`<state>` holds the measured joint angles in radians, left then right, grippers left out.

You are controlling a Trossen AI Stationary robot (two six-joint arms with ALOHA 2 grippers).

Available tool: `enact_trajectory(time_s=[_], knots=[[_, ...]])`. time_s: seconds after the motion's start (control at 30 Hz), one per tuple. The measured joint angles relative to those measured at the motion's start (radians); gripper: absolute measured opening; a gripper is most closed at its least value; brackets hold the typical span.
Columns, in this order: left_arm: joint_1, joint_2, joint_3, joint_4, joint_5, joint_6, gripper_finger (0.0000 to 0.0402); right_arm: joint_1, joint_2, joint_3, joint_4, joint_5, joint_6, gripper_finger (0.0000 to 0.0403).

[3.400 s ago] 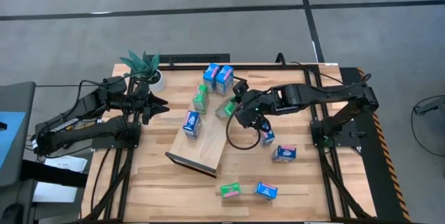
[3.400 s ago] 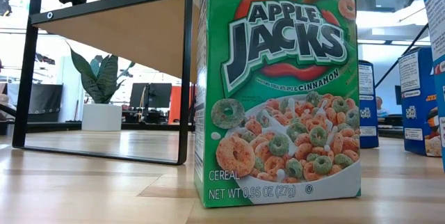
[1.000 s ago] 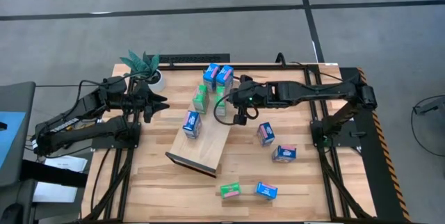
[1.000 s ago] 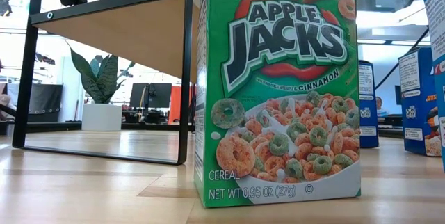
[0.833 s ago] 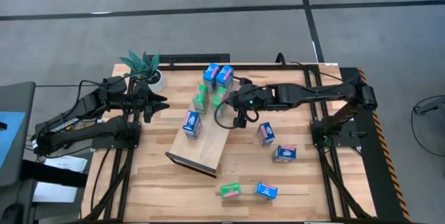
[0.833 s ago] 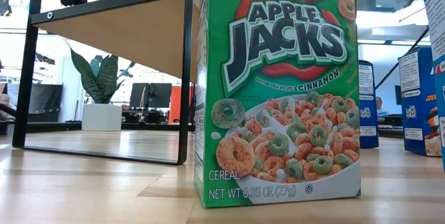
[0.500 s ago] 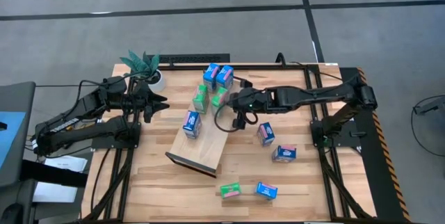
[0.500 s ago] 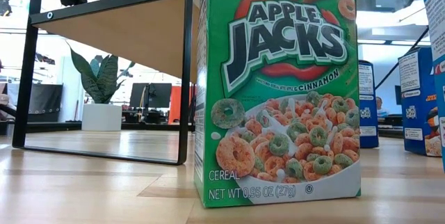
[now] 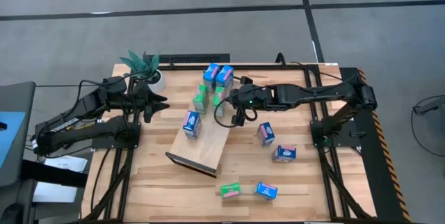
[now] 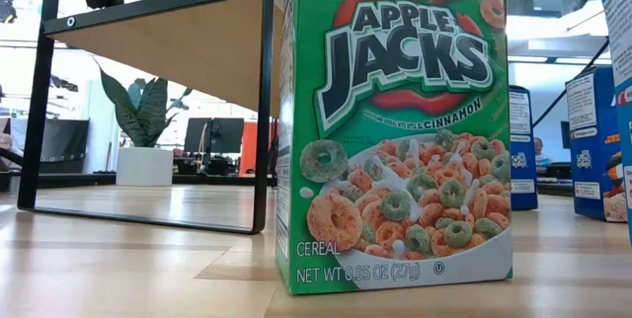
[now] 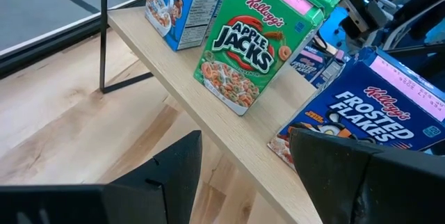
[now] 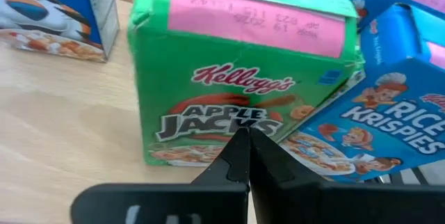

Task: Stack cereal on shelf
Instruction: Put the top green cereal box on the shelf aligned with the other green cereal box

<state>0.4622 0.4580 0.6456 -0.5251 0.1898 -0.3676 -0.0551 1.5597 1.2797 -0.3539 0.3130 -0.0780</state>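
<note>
The shelf [image 9: 207, 144] is a light-wood board on dark end frames and lies slantwise at mid-table. Several cereal cartons stand on it: two blue [image 9: 217, 76] at its far end, two green [image 9: 200, 97], and one blue [image 9: 192, 123]. My right gripper [image 9: 231, 100] is shut, and its tips sit at the front face of the right-hand green carton [image 12: 236, 78]. My left gripper [image 11: 243, 175] is open left of the shelf and faces the cartons with nothing between its fingers. My right gripper's shut fingertips [image 12: 241, 144] point level from the table's right at the lower front face [image 12: 208, 130] of the green carton. The carton stands upright on the shelf. I cannot tell whether the tips touch it.
Loose cartons lie on the table right of and in front of the shelf: two blue [image 9: 265, 133] [image 9: 284, 153], one green [image 9: 230, 190] and one blue [image 9: 265, 190] near the front edge. A potted plant [image 9: 146, 67] stands at the far left.
My right gripper has edged slightly toward the table's left, toward the green carton, and stays shut. The right-hand green carton has shifted and turned; the other cartons and the shelf stand as before.
</note>
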Motion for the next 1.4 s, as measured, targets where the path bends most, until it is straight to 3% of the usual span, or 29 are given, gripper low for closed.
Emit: enact_trajectory(time_s=[0.6,1.4], knots=[[0.0,0.0,0.0,0.0,-0.023,-0.004,0.0206,0.063,0.0,0.0,-0.036,0.001,0.041,0.0018],[0.0,0.0,0.0,0.0,-0.043,0.023,0.0206,0.06,0.0,0.0,-0.009,0.002,0.082,0.0019]])
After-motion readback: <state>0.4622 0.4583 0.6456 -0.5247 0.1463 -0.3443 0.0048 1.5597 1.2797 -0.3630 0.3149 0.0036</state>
